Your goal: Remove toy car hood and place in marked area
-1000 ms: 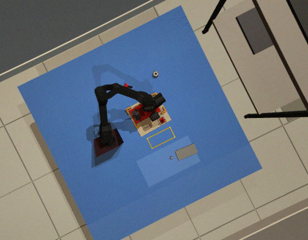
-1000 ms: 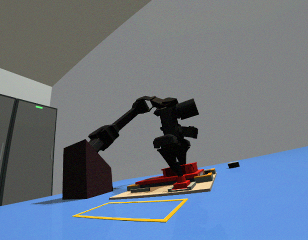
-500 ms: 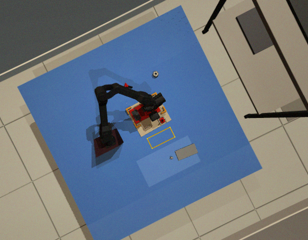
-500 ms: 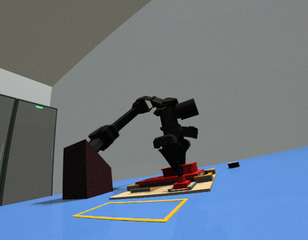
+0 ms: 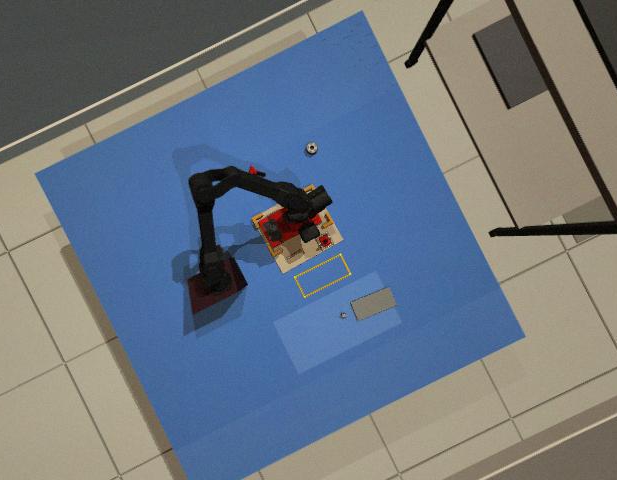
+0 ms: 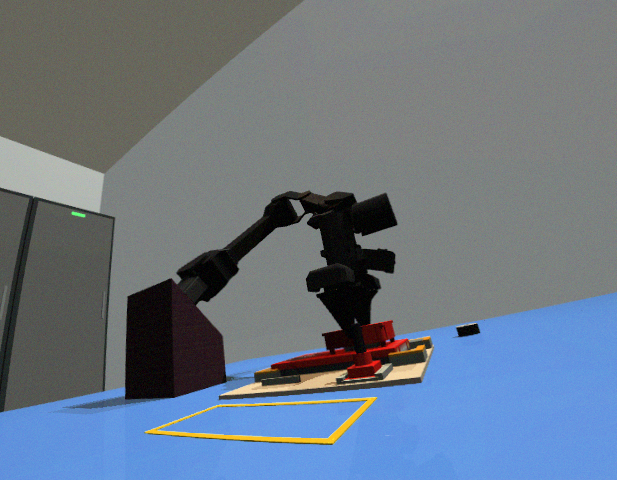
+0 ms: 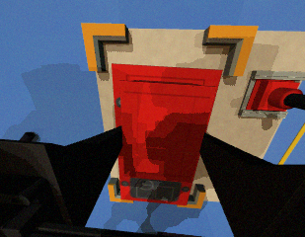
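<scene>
The red hood [image 7: 164,125] lies flat on the toy car [image 6: 349,351], which rests on a beige board [image 7: 231,118] on the blue bench [image 6: 504,387]. Orange corner brackets [image 7: 104,43] sit around the car, probably to keep it from sliding when a part is pulled off. The pincer [image 7: 162,148] comes down from directly above and its two dark fingers press on the long side edges of the hood, one on each side; it is closed on the hood, with the fingers held well apart by the panel's width. Gripping across the width seems chosen so that the panel can lift straight up without tilting. In the side view the hood has not left the car. The yellow marked area [image 6: 277,421] lies just beside the board, on the side nearest the side camera, so the carry should be short. A small red part [image 7: 267,94] sits in its own grey frame beside the car.
</scene>
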